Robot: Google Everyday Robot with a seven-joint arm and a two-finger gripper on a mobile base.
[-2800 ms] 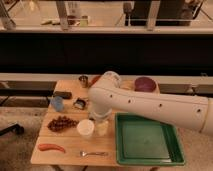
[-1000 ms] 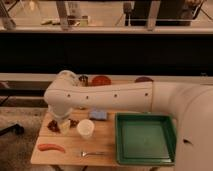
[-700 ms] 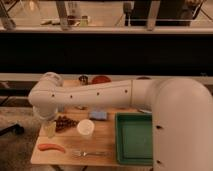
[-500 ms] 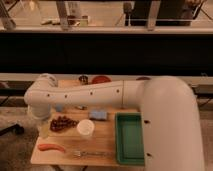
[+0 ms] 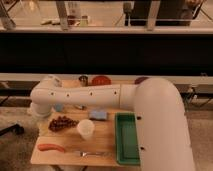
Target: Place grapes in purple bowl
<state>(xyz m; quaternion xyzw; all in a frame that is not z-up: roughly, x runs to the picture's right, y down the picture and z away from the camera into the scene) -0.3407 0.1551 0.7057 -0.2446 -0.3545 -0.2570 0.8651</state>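
The gripper (image 5: pixel 38 112) is carried at the far left end of the arm (image 5: pixel 90 96), low at the left edge of the table (image 5: pixel 67 159) and just beside the grapes (image 5: pixel 62 123); how wide it stands cannot be told, but nothing is held in it.

The grapes are seen lying on the table, left of the white cup (image 5: pixel 85 129), so nothing is judged to have been lifted yet. The purple bowl (image 5: pixel 141 80) is glimpsed at the back right of the table, mostly hidden behind the arm and well apart from the grapes. The grasp, the carry across the table and the release into the bowl are all judged to be left.

Between grapes and bowl, a blue block (image 5: pixel 98 115) and the green tray (image 5: pixel 127 139) are found. At the back, a small metal cup (image 5: pixel 83 79) and the orange-red bowl (image 5: pixel 101 80) are placed near the purple one, and a mistaken drop there is to be avoided. A carrot-like item (image 5: pixel 50 147) and a utensil (image 5: pixel 94 153) are laid along the front edge.
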